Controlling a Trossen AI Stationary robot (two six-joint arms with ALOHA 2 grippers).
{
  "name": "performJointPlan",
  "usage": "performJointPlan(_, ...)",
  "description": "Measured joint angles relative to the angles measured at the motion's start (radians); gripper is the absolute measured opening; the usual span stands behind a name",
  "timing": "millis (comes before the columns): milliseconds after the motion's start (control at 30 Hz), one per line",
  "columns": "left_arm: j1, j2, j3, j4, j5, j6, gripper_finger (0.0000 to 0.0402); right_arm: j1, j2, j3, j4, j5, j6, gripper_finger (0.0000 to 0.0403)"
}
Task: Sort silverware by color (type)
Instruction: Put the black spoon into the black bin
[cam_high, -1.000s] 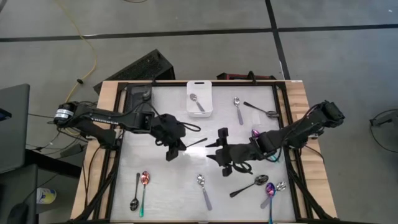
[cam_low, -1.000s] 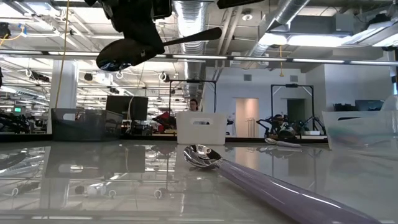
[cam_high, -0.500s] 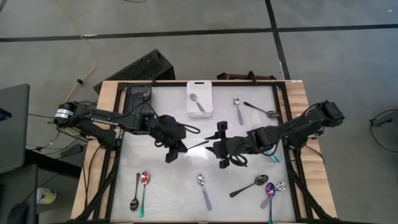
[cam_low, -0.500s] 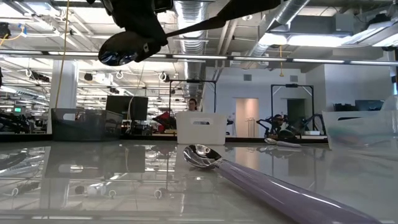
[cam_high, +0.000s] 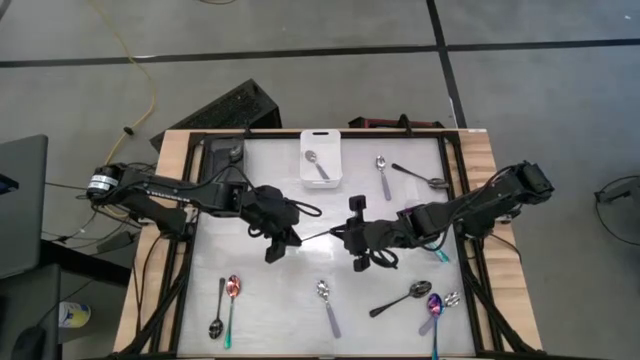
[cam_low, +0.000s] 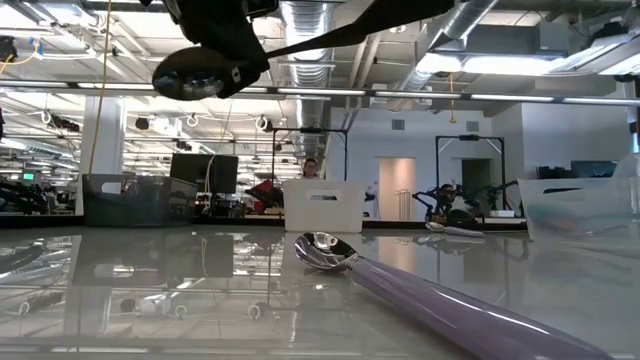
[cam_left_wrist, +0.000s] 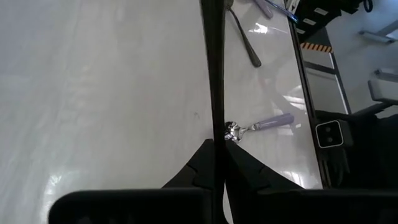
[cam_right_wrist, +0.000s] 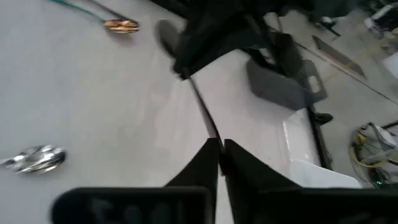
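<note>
Since a second ago my right gripper (cam_high: 345, 234) has shifted only slightly at mid-table and now meets the free handle end of the black spoon (cam_high: 312, 235), while my left gripper (cam_high: 283, 236) has barely moved. The spoon hangs in the air above the table centre, its long axis running left to right between the two arms, bowl on the left arm's side and handle toward the right. The left jaws are clamped on it near the bowl. The right fingers (cam_right_wrist: 208, 163) sit nearly together around the handle tip; whether they actually pinch it, I cannot tell.

This looks like a hand-over, so what matters is that the handle lies straight ahead of the right jaws, along their approach line. I'd want the right grip firm before the left lets go.

There is open table beneath the pair. The nearest loose piece, a silver spoon (cam_high: 327, 305), lies well nearer the front edge. The white bin (cam_high: 321, 140) stands at the far edge and already holds a silver spoon.
</note>
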Motion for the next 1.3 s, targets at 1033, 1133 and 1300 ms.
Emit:
performJointPlan(1033,0.011,-0.226,-0.649,1.361,-0.388,0.296,0.0116,-0.107,-0.04,-0.579,1.574,-0.487,0.32,0.0022)
performJointPlan(1133,0.0,-0.177,-0.635,1.519,-0.368,0.36,0.0116,-0.166,0.053,-0.585,1.751,-0.424,0.379,0.0022)
performJointPlan(1300,0.0,-0.097,-0.512,1.54,-0.392,0.429,0.0116,-0.226,0.147,-0.508,1.782,-0.422,0.443,0.0022)
